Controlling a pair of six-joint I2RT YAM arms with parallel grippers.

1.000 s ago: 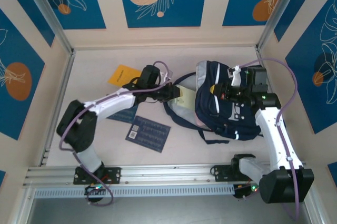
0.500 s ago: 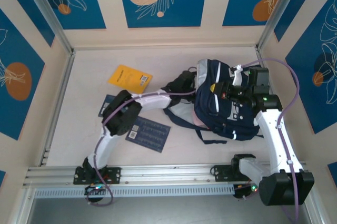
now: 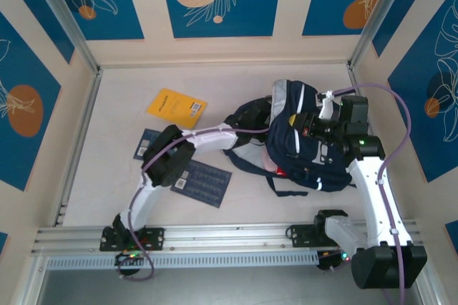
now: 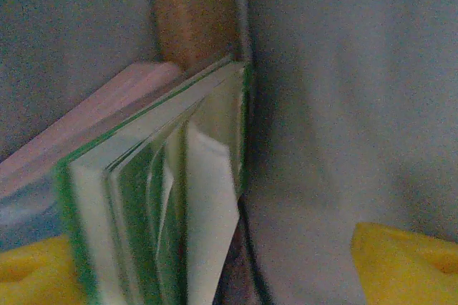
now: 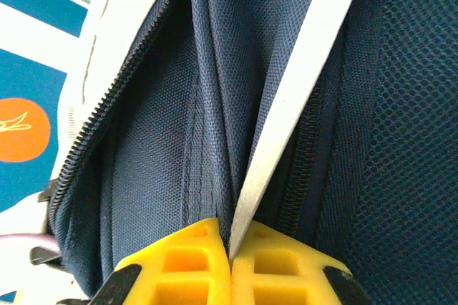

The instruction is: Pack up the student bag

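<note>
Right of centre on the table (image 3: 114, 104): student bag (image 3: 308, 155), slumped on its side, long axis running far to near, near end swung slightly right, mouth gaping left. Left of it, well apart: yellow book (image 3: 176, 104) toward the far side, dark blue booklet (image 3: 207, 182) nearer, second dark booklet (image 3: 145, 140) half hidden under the left arm (image 3: 207, 134). Arm stretched across the table between these, wrist buried in the bag's mouth. Inside, against grey lining (image 4: 343, 104): green-edged book (image 4: 143, 197) on edge, pink book (image 4: 107, 112) just beside. Left gripper (image 4: 222, 265) spread wide apart, pages fanned loose between the fingertips. Right gripper (image 5: 230, 258) clamped shut on a fold of the bag at its white stripe (image 5: 300, 90).
</note>
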